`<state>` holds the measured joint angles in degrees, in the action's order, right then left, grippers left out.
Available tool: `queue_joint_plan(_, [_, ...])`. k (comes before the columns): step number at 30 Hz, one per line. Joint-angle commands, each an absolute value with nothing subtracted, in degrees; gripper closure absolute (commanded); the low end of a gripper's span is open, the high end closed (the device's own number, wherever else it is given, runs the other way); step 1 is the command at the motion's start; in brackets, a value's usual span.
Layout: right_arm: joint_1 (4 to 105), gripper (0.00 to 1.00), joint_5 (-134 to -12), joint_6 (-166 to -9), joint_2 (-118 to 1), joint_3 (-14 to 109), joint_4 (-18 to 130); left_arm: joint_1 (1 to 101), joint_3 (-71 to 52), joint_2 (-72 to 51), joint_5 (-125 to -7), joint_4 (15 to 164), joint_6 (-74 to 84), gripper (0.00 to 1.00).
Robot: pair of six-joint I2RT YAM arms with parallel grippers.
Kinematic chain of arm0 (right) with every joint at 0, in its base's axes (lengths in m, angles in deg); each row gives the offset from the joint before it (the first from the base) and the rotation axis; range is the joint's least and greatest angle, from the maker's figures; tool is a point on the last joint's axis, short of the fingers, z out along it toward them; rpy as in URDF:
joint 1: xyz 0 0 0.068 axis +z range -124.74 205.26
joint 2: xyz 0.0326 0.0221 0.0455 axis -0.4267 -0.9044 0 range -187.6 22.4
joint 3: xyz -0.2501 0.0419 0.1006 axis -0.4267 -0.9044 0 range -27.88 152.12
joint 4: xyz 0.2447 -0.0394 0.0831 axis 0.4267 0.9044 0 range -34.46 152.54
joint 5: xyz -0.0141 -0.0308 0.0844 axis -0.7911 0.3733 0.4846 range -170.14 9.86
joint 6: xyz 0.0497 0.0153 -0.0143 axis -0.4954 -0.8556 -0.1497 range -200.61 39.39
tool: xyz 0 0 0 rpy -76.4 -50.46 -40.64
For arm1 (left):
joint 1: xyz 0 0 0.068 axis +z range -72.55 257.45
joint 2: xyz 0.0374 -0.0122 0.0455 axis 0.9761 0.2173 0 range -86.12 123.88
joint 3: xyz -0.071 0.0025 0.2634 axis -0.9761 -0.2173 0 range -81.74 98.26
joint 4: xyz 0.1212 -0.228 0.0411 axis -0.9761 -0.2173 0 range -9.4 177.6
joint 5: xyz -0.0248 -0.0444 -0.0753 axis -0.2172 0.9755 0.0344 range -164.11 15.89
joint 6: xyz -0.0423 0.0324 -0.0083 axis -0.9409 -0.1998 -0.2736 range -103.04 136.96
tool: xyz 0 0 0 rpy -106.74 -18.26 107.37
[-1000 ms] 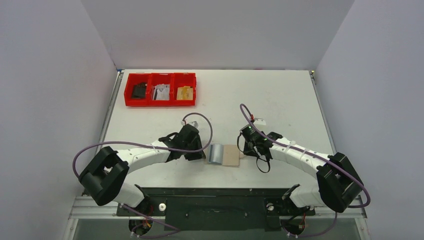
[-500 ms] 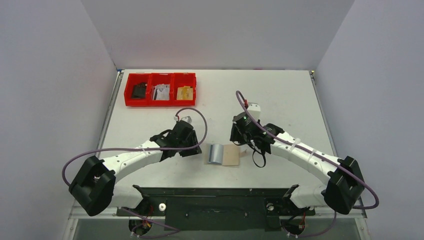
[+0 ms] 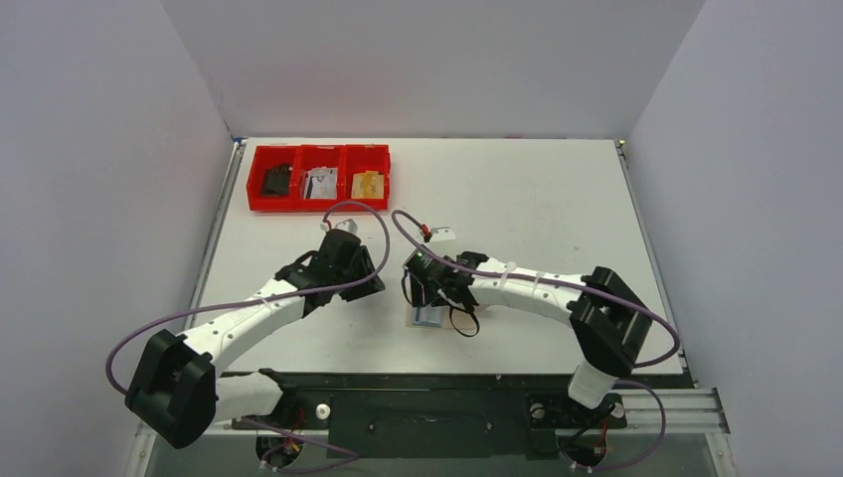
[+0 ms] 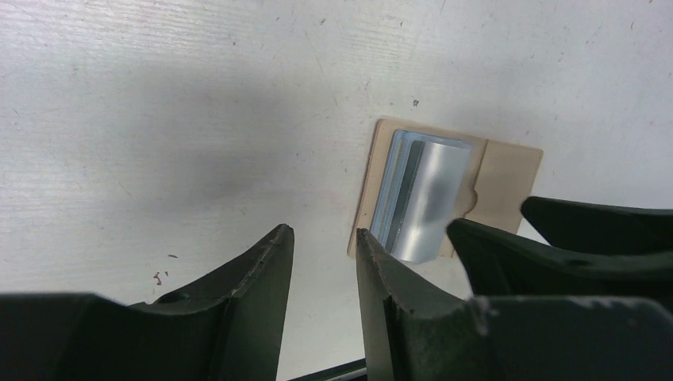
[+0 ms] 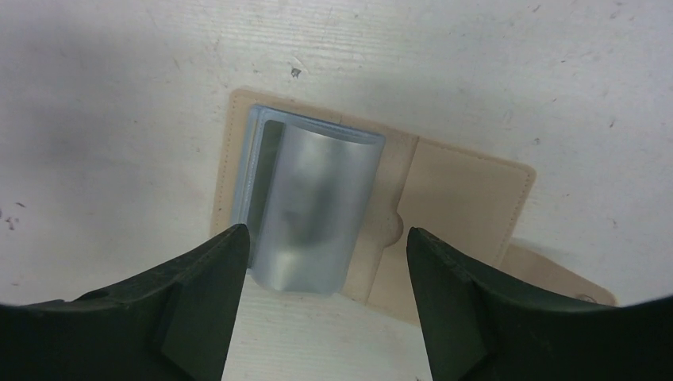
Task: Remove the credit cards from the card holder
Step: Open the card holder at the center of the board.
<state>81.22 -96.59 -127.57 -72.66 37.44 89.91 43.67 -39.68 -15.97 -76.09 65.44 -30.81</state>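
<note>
Nearest the bases, the right gripper (image 5: 327, 238) hangs over the work with its jaws spread wide and nothing between them. In its wrist view one tip stands by the outer end of the credit cards (image 5: 317, 190) and the other over the tan card holder (image 5: 464, 198). The cards are pale blue-grey, with a darker one showing at the stack's edge. They stick partway out of the holder, which lies flat on the table (image 3: 547, 199) near its front middle. The left gripper (image 4: 323, 236) sits just beside the holder, apart from it, with its jaws a narrow slit apart and empty.

The main risk, as I judge it, is that nothing pins the sleeve (it looks thin and light). If the right fingers close and pull, holder and cards may slide off together. With the tips placed as they are, closing could instead shove the cards back into the pocket, or clamp sleeve and cards as one. The stack may also split, the top card alone coming away. Its sheen suggests a slick face, so the grip may slip.

Farther back, the red tray (image 3: 318, 206) stands well apart and poses no hazard.
</note>
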Motion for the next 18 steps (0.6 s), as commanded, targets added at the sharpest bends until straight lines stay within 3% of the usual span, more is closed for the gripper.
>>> queue_joint_plan(1, [81.74,0.31,-96.72,-128.18,-75.52,40.66,88.83,44.03,-39.96,-17.48,-75.24,64.93,-30.17,0.67])
queue_joint_plan(6, [81.77,0.30,-96.61,-128.26,-77.76,39.87,87.79,44.05,-40.13,-17.34,-74.68,65.31,-30.08,0.67])
queue_joint_plan(11, [81.71,0.35,-96.49,-128.12,-79.07,39.04,86.77,44.05,-39.88,-16.37,-74.12,66.16,-29.98,0.68])
queue_joint_plan(14, [81.58,0.45,-96.83,-127.75,-79.33,38.78,86.59,44.01,-39.79,-15.49,-73.41,66.71,-29.74,0.68])
queue_joint_plan(18, [80.63,0.70,-96.56,-127.80,-78.52,36.91,85.48,43.90,-39.82,-14.24,-71.82,67.37,-29.76,0.68])
